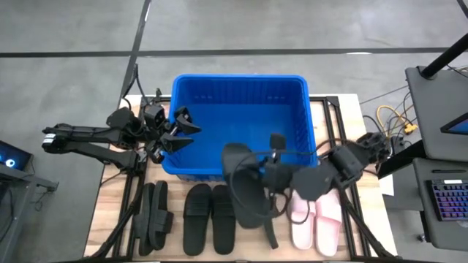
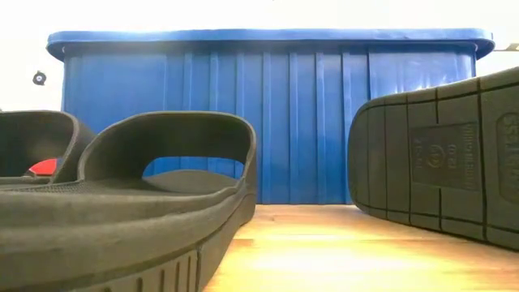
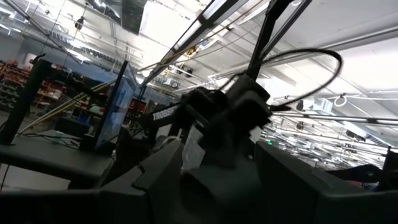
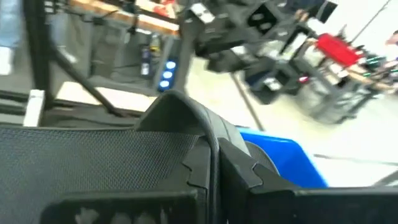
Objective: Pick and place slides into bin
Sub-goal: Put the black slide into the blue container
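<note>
**Black slide lifted at the bin's near wall, not yet dropped**

Step in hand: carry. Your right pincer (image 1: 272, 179) is clenched on a black slide (image 1: 245, 191), held tilted up off the bench (image 1: 102, 223), its far end overlapping the near wall of the blue bin (image 1: 238, 95). In the low view another black slide stands on its edge at the right, tread facing the camera, in front of the bin wall (image 2: 268, 122). The right wrist view shows its mesh footbed (image 4: 93, 165) filling the frame w/ a blue corner of bin behind.

Next move, as I judge it: take the slide farther over the rim so it's fully above the bin floor, then release. It's long and held near one end, so watch for swing or a catch on the rim.

Bin: the floor that shows looks bare; the near-right part is hidden by the arm and slide, so can't vouch for that corner.

Still on the bench, near side: black pair far left (image 1: 152, 218), black pair next to it (image 1: 210, 218), a single black slide on its edge, pale pink pair (image 1: 316, 219) on the right, partly under the right arm.

Left pincer (image 1: 178, 130) waits at the bin's left wall, fingers spread, holding nothing.
</note>
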